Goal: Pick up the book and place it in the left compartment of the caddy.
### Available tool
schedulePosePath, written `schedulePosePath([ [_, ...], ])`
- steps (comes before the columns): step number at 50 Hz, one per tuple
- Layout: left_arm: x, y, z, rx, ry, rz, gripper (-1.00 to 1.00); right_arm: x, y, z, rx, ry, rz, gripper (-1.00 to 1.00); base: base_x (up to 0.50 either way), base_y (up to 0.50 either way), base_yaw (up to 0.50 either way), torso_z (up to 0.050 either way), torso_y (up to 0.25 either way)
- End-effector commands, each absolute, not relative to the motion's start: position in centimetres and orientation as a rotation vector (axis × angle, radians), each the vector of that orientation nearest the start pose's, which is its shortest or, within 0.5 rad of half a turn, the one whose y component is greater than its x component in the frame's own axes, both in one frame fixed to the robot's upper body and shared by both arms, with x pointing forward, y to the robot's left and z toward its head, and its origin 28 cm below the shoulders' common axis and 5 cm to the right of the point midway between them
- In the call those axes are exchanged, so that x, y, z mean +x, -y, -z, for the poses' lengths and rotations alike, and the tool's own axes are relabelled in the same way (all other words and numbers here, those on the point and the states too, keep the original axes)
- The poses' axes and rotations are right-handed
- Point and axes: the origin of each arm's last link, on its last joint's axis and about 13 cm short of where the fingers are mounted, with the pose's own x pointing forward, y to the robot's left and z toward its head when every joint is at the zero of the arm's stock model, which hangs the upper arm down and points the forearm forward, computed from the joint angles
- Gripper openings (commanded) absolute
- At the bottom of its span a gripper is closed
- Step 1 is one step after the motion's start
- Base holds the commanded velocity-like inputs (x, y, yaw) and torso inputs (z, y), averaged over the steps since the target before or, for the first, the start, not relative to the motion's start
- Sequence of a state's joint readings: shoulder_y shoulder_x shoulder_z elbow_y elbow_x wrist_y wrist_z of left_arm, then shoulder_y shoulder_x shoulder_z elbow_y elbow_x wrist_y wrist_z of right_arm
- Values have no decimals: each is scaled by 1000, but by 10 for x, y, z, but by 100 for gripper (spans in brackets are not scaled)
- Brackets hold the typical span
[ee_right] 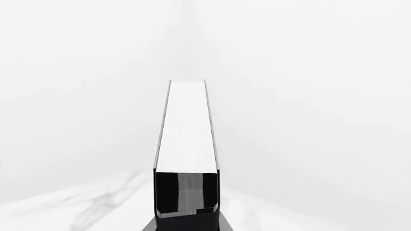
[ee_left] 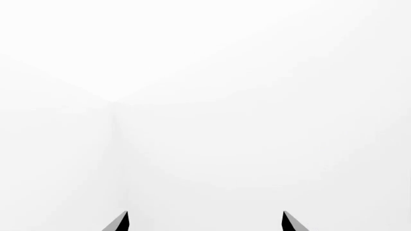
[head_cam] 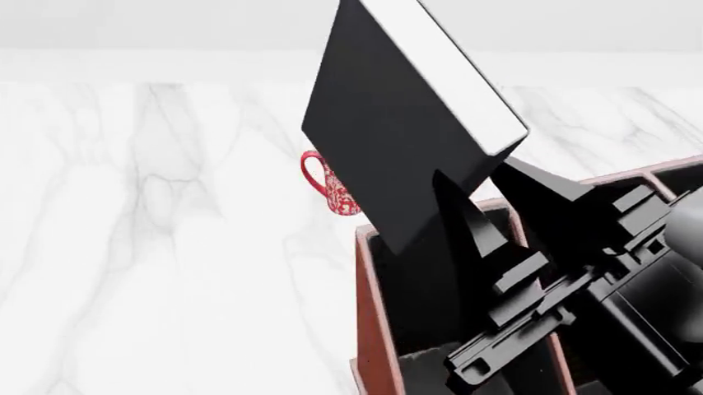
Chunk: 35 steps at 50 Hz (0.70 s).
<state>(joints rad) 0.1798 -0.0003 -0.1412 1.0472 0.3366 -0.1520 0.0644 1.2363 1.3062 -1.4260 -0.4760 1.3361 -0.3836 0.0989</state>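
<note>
- Head view: the right gripper [head_cam: 483, 222] is clamped on the lower end of the book [head_cam: 396, 140], which is held tilted above the far-left corner of the caddy [head_cam: 370, 321].
- The left compartment [head_cam: 423, 304] lies directly beneath the book.
- A red mug [head_cam: 328, 183] stands on the marble table [head_cam: 154, 247] behind the book.
- Left wrist view: the left gripper [ee_left: 205, 222] is spread wide, holding nothing.

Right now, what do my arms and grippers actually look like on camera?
The right arm is matte black and dark grey, built from blocky, angular housings with stepped edges, ending in the right gripper with long, tapering black wedge fingers. No cables, labels or markings show. Of the left gripper, only two pointed black fingertips with grey inner faces are visible; the left arm is out of view.
</note>
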Motion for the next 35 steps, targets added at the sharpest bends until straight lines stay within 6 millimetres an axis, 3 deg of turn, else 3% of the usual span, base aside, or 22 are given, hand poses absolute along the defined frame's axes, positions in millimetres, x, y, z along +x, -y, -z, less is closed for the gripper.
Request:
schedulePosePath([
  [1, 124, -235, -183, 395, 676, -227, 100, 216, 199, -246, 13, 366, -585, -100, 0, 0, 0, 0, 0],
  [17, 125, -235, -183, 397, 672, -225, 100, 218, 205, -218, -1, 307, -538, -100, 0, 0, 0, 0, 1],
  [35, 126, -234, -183, 398, 671, -224, 100, 208, 219, -204, 38, 293, -472, -100, 0, 0, 0, 1, 1],
])
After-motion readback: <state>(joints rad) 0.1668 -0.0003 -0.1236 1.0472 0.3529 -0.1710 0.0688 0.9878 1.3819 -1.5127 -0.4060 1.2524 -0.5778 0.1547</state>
